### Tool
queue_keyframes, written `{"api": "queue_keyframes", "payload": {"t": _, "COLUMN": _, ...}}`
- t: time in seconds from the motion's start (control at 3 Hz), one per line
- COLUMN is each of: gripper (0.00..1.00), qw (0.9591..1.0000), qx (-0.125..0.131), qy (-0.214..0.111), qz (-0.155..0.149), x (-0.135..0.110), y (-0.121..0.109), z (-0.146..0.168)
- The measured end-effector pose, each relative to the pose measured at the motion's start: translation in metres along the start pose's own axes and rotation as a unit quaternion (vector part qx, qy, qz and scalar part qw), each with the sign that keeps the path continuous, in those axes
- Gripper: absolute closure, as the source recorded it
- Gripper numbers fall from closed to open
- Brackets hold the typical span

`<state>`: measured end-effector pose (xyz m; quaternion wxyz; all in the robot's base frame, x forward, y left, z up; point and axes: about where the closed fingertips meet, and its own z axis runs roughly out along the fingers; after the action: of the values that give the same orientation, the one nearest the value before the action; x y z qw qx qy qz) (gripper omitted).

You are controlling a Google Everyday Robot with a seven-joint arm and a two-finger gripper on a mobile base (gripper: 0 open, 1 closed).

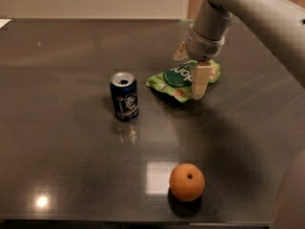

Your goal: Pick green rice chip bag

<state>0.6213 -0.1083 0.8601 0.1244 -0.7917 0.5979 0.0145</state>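
Note:
The green rice chip bag (177,78) lies flat on the dark table, right of centre, a crinkly light-green bag with a dark green round label. My gripper (190,67) hangs over the bag's right half, pointing down from the grey arm (209,23). Its fingers are spread apart: the near fingertip (199,82) rests at the bag's front right edge and the far one (181,52) sits behind the bag. The bag is not lifted.
A dark blue drink can (124,96) stands upright left of the bag. An orange (187,182) sits near the table's front edge (95,218). The arm's upper link crosses the right side of the view.

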Motion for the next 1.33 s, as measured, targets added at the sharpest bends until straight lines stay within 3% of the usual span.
{"api": "queue_keyframes", "payload": {"t": 1.0, "gripper": 0.87, "qw": 0.9999, "qx": -0.004, "qy": 0.005, "qz": -0.016, "x": 0.004, "y": 0.009, "z": -0.013}}
{"api": "queue_keyframes", "payload": {"t": 1.33, "gripper": 1.00, "qw": 0.9996, "qx": 0.002, "qy": -0.003, "qz": -0.029, "x": -0.006, "y": 0.012, "z": -0.037}}
